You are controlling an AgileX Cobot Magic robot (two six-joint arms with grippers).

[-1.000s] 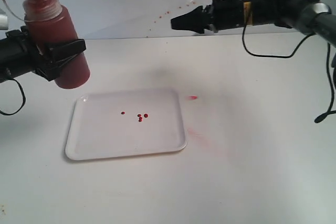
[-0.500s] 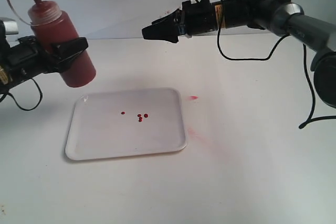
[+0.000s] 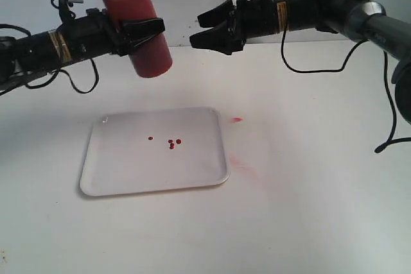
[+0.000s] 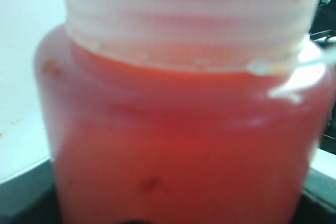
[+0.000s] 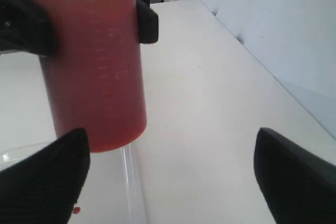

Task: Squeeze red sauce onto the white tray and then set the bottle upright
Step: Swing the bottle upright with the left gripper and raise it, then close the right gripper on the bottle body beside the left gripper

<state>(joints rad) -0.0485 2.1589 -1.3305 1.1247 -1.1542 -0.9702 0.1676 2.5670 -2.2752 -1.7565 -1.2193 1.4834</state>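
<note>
My left gripper (image 3: 131,33) is shut on the bottle (image 3: 138,24), an orange-red squeeze bottle held nearly upright in the air beyond the far edge of the white tray (image 3: 122,174). The bottle (image 4: 184,145) fills the left wrist view, orange-red sauce showing through it. Four tiny drops of red sauce (image 3: 172,142) lie near the tray's middle. My right gripper (image 3: 204,29) is open, just right of the bottle and apart from it. In the right wrist view the bottle (image 5: 92,61) hangs ahead between the open fingertips (image 5: 42,179), with the tray rim (image 5: 128,177) below.
A small red blot (image 3: 236,120) and a faint pink smear (image 3: 243,165) mark the white table right of the tray. Red specks dot the back wall. Black cables hang from both arms.
The left arm has carried the bottle right toward the middle. The right gripper has moved in toward it and closed its fingers a little.
</note>
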